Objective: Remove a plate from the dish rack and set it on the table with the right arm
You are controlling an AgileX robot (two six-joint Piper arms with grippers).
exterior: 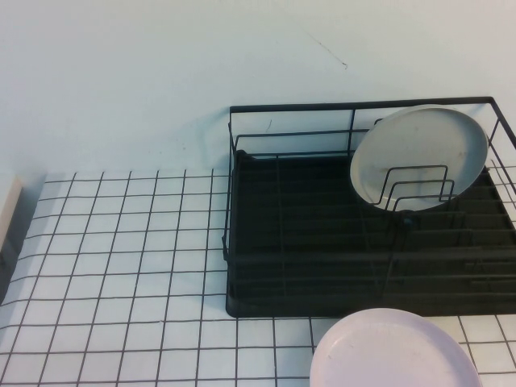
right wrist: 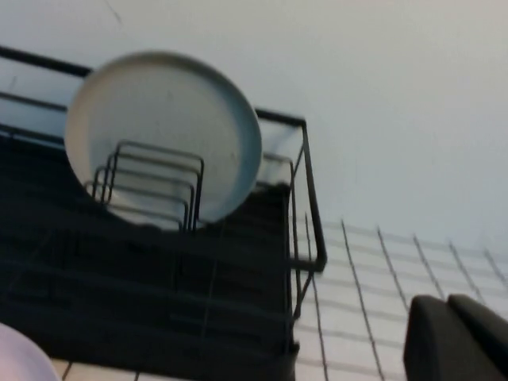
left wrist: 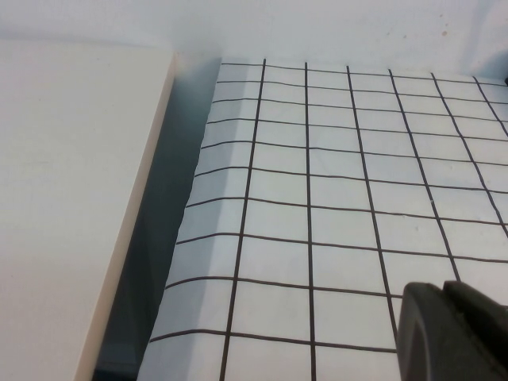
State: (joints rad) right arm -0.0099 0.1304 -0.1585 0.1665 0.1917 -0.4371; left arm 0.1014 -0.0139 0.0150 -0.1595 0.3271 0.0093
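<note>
You see the pink plate point(exterior: 394, 352) lying flat on the gridded surface point(exterior: 121, 266), just near of the dish rack point(exterior: 306, 234), its near edge cut off by the high view's border. In the right wrist view only a sliver of it point(right wrist: 20, 357) shows. The rack's right end is also cut off. A grey-white plate point(exterior: 419, 157) leans upright behind the wire dividers point(exterior: 415, 189) at the rack's far right.

Neither arm shows from above. The left gripper point(left wrist: 452, 333) hovers over bare grid at the surface's left edge; the right gripper point(right wrist: 456, 337) sits right of the rack. Only dark tips appear, but both grippers are shut and empty. No writing is legible anywhere.
</note>
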